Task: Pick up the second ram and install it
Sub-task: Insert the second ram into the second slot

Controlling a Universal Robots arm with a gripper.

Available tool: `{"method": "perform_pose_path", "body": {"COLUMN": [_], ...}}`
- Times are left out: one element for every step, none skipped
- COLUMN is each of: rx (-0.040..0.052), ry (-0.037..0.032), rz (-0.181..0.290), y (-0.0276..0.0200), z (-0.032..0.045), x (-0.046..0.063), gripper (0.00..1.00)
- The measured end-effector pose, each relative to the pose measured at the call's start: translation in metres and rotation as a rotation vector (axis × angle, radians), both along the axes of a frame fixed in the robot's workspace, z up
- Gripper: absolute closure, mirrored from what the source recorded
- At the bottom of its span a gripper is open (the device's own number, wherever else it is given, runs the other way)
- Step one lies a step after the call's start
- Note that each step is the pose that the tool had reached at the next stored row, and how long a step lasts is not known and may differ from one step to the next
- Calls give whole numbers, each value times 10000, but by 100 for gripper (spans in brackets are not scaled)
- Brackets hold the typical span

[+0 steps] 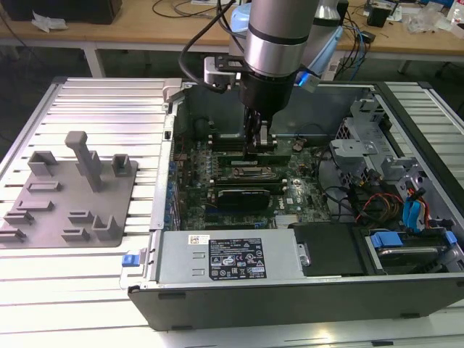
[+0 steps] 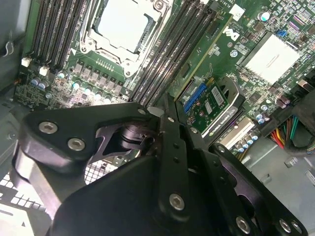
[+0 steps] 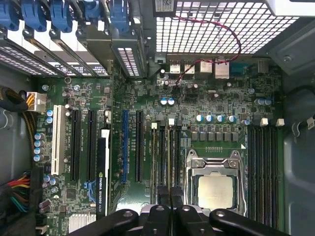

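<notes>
**Second ram stick pinched by the gripper, up above the slots**

The open case (image 1: 217, 308) is laid flat on a slatted bench, with a grey tray (image 1: 65, 196) of holders parked on the exterior view's left, well apart from it. Most of the case floor is taken up by the motherboard (image 3: 211, 98). The arm (image 1: 279, 32) is dropped straight down into the middle of the case.

A black card (image 1: 246, 196) is seen plugged in beside the work area. The processor socket (image 3: 212, 184) is sat just beside a bank of black memory slots (image 2: 165, 51).

The ram stick (image 2: 204, 54) is held on edge in the air above those slots, with its green board and edge facing the second wrist view. It's not clicked in yet, tbh.

The gripper (image 3: 170, 189) is set near the middle of that stick. Its fingers (image 2: 170, 128) are drawn together, clamped on the stick with only a thin line left between them.
</notes>
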State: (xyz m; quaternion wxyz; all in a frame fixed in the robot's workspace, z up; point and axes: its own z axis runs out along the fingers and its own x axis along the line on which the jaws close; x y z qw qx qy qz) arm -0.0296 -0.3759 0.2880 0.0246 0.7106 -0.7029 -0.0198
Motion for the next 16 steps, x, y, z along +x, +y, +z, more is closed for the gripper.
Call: {"method": "perform_pose_path", "body": {"rx": [-1,-2,-2,-3,-3,-3,-3,-4,-3,-5,-3,-5,-4,-3,-4,-4], "ry": [0,0,0,0,0,0,0,0,0,0,0,0,0,0,0,0], "rz": [0,0,0,0,0,0,0,0,0,-1,-1,2,0,0,-1,-2], "y": [0,0,0,0,0,0,0,0,1,0,0,0,0,0,0,0], "z": [0,0,0,0,0,0,0,0,-4,-18,-42,-71,-111,-121,-128,-137], "x": [0,0,0,0,0,0,0,0,0,-21,-51,-51,-53,-54,-55,-58], "gripper": [91,91,91,91,91,91,91,91,91,91,91,91,91,91,91,91]}}
